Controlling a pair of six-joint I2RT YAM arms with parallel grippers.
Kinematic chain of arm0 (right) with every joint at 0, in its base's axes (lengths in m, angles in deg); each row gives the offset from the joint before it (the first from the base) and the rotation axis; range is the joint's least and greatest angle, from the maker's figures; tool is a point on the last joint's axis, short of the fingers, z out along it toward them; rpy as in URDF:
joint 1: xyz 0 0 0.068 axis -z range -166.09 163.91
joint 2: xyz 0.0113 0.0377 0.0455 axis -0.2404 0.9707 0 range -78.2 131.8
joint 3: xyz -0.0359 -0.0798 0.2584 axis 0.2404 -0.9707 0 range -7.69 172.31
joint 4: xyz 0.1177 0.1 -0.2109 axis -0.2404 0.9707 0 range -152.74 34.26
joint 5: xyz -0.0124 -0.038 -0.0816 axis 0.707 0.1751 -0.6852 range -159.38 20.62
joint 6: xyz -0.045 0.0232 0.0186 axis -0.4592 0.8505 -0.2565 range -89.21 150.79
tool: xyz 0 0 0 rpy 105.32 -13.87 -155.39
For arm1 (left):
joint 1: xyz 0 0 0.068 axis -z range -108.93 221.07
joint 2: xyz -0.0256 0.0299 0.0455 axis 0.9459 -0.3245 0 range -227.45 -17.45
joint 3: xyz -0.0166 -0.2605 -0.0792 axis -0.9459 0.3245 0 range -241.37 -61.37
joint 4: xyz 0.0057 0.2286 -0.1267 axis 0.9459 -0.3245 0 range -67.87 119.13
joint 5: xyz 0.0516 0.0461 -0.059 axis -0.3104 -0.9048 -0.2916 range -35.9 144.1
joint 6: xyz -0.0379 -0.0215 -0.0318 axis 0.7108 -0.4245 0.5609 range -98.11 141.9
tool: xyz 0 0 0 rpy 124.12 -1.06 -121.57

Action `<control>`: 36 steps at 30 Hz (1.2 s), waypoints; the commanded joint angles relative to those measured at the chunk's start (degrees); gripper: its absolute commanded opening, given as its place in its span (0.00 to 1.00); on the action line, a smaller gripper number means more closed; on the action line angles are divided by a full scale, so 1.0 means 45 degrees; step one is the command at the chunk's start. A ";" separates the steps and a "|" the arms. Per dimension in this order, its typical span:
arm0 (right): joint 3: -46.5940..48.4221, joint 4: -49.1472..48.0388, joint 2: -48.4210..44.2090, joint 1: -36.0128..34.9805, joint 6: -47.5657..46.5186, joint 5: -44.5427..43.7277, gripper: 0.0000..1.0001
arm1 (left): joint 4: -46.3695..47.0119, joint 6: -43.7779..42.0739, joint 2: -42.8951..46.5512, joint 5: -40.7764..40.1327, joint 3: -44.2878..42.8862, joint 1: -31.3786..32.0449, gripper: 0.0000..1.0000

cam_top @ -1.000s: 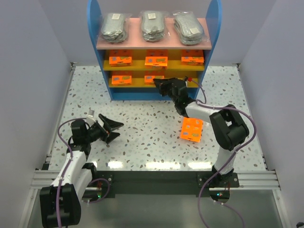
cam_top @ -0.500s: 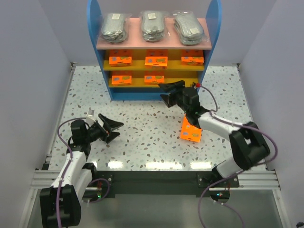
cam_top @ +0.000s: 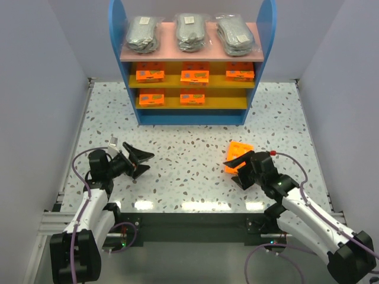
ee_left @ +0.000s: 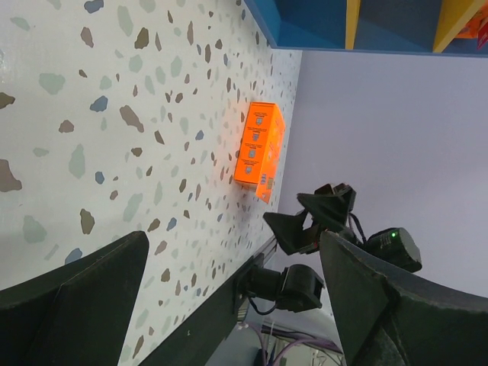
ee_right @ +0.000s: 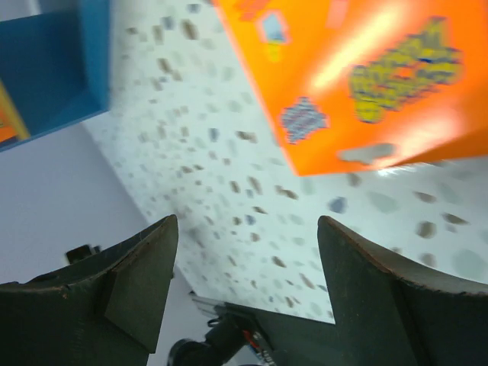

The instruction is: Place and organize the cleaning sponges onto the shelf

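Fingers of the left gripper (cam_top: 144,163) stand spread wide and empty, with only speckled table (cam_top: 177,139) between them. Well ahead of their tips, to the right, one orange packet (cam_top: 241,150) lies flat. The right gripper (cam_top: 237,171) is spread too and grasps nothing. The packet sits just past its fingertips, perhaps brushing one; the overhead view is too tight to say. Far beyond both, the shelf (cam_top: 116,35) carries three bags of scrub pads (cam_top: 191,31) on the pink top board (cam_top: 169,54) and five shelved packets (cam_top: 195,76) on the yellow boards (cam_top: 172,83).

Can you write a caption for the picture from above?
Open right pincer by the last orange packet on the table; shelf nearly filled.
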 commanded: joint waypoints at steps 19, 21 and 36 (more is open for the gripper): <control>-0.0868 0.1691 -0.0289 0.0123 0.2544 -0.4056 0.70 | 0.0294 -0.0141 -0.0061 0.0206 0.0038 -0.0094 1.00; -0.0848 0.1632 0.0197 0.0162 0.2680 -0.4096 0.69 | 0.0255 -0.0180 -0.0101 0.0167 -0.0001 -0.0074 1.00; -0.0927 -0.0206 0.1003 0.1333 0.2039 -0.3999 0.12 | -0.0019 -0.0434 -0.0121 0.0323 -0.0001 -0.0113 1.00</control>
